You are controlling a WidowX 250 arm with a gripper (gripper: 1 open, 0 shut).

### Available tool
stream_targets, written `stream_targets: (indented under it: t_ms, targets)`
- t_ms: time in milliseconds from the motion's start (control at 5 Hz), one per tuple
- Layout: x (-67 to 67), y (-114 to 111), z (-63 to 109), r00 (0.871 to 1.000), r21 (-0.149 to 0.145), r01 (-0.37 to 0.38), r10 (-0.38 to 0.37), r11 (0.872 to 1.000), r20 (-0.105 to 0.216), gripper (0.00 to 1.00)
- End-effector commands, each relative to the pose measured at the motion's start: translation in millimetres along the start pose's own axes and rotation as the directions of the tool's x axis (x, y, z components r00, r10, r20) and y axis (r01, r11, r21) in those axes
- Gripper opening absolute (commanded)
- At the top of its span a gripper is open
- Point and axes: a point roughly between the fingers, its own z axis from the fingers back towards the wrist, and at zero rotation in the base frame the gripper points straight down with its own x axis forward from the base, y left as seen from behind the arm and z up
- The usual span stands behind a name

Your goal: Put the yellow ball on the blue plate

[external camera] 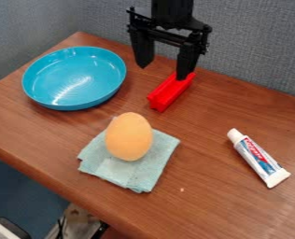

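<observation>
The yellow ball point(129, 136) stands upright on a pale teal cloth point(129, 158), its long axis vertical. From the ball, the gripper point(166, 63) hangs behind, jaws wide and empty; the blue plate point(76, 77) lies behind-left. The tube point(258, 157) to the right carries unreadable print.

Brown wooden table point(63, 126), grey textured wall point(256, 33) behind, dim floor below

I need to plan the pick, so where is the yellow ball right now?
The yellow ball sits on the pale teal cloth near the table's front edge, right of and nearer than the blue plate.
</observation>
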Motion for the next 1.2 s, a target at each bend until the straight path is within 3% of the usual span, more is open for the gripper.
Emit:
stream_targets:
  t_ms: [0, 200, 400, 600, 800, 1000]
  targets:
    - [-2.3, 1, -7.2, 1.0, 0.0, -0.013, 0.013, 1.0, -0.02, 1.0]
    - [-15.4, 9, -16.6, 0.988, 0.001, -0.149, 0.149, 0.989, -0.032, 1.0]
    - [-30.7, 17, -25.0, 0.956, 0.006, -0.292, 0.292, 0.956, -0.027, 1.0]
    - [-42.7, 24, -35.6, 0.91, 0.012, -0.414, 0.414, 0.91, -0.009, 1.0]
    - [-47.9, 25, -49.8, 0.872, 0.004, -0.49, 0.49, 0.872, 0.015, 1.0]
    - [-50.3, 24, -63.3, 0.841, -0.003, -0.54, 0.54, 0.841, 0.04, 1.0]
